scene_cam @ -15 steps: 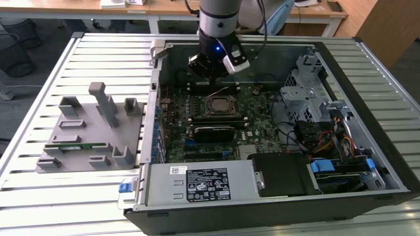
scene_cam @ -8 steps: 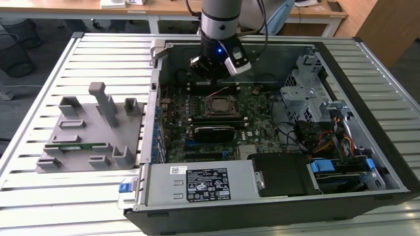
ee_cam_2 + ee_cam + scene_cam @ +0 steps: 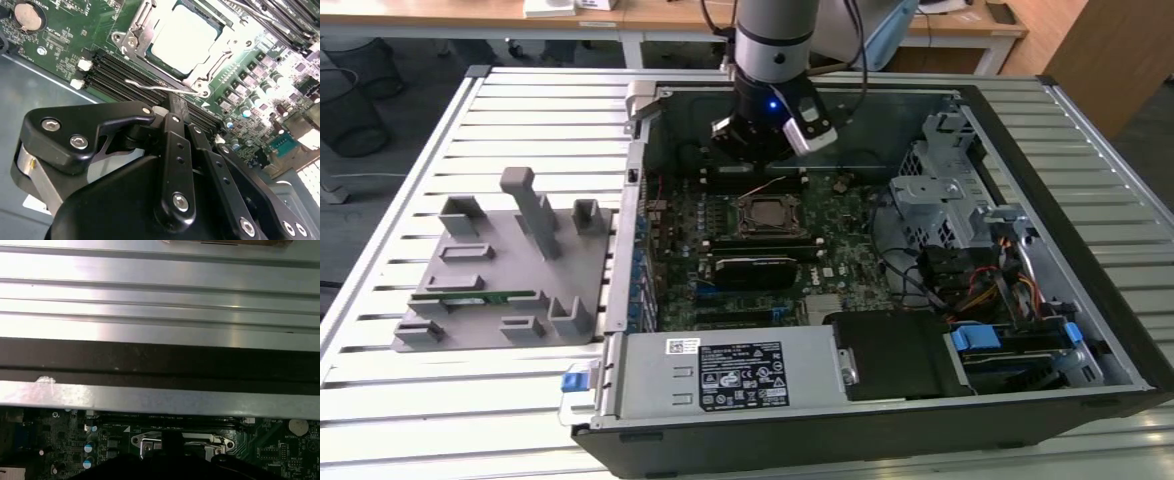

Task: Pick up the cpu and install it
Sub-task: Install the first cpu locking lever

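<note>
Arm: reaches down into the open computer case [image 3: 1067, 330] at upper centre of the exterior view.
Gripper [image 3: 172, 107]: fingers drawn together, nothing between them, tip just beside the socket's wire lever [image 3: 160, 86] in the second wrist view.
Cpu [image 3: 182, 37]: silvery square seated in the socket frame [image 3: 131, 42], upper centre of the second wrist view.
Motherboard [image 3: 841, 225]: green, centre of the exterior view.
Grey holder tray [image 3: 467, 300]: on the slatted table [image 3: 400, 400], left of the exterior view.

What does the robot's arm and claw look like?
The arm is a round silver-grey tube with a black band and black cables beside it. Its wrist is black with a small blue light. The gripper is glossy black, built of jointed bars with silver screws.
</note>
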Motion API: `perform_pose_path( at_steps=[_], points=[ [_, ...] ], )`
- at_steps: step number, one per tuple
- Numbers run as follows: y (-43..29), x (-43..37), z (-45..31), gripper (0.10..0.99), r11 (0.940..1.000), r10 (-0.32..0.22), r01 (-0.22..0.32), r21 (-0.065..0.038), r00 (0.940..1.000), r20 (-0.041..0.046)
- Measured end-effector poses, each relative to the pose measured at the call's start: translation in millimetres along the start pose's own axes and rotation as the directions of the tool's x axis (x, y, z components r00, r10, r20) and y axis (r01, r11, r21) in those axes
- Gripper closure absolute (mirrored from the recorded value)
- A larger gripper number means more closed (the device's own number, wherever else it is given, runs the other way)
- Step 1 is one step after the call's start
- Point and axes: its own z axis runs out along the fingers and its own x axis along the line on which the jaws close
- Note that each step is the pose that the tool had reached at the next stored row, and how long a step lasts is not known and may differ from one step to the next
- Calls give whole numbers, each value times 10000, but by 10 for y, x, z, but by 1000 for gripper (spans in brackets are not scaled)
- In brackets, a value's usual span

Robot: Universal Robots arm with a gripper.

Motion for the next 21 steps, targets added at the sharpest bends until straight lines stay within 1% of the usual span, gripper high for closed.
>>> perform_pose_path(
  at_steps=[7,15,21],
  points=[
    [-3,-45,20,980,10000,-50,50,1,10000,-5],
    [11,-120,33,980,10000,-58,58,-3,10000,-4],
    [12,-130,39,980,9995,-328,328,0,9995,-30]
  ],
)
